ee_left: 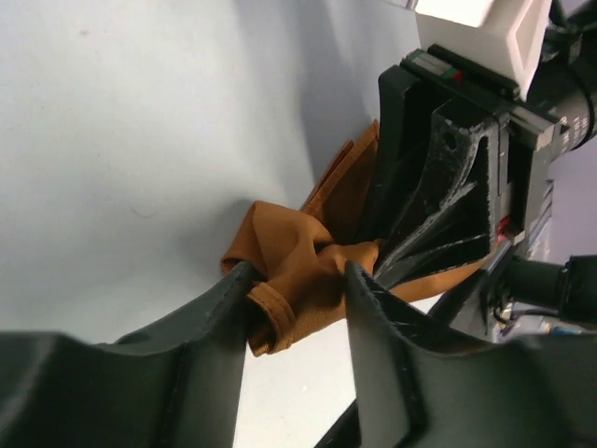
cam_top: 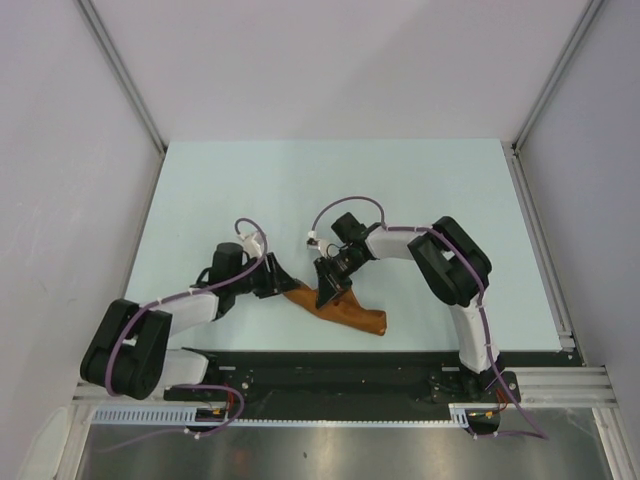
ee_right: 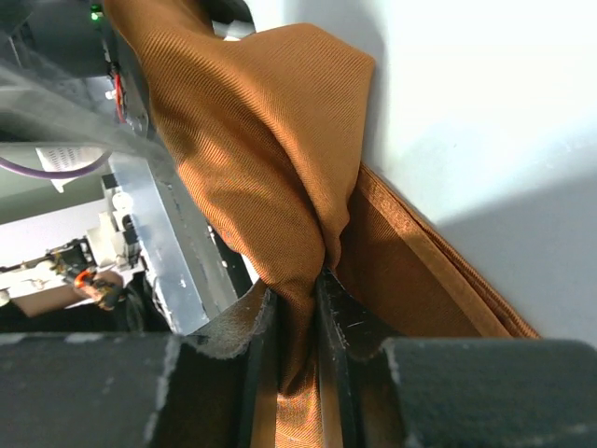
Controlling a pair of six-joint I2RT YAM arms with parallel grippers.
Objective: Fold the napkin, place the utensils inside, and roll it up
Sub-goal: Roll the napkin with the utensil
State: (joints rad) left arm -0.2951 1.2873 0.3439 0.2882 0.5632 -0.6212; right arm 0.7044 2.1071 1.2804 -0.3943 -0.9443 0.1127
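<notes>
Right gripper (ee_right: 297, 317) is pinched tight on a raised fold of the napkin (cam_top: 350, 312). Just to its left, the left gripper (ee_left: 297, 303) has its jaws partly apart around the bunched end, and I cannot tell whether it presses or only straddles. A broad stretch of table (cam_top: 300, 190) opens beyond both grippers with the near edge close behind them, and the napkin is a long crumpled strip running from the left gripper past the right one, toward the near right.

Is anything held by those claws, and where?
The right gripper pinches a raised fold of the napkin. A bunched end sits inside the left gripper; grip uncertain.
</notes>
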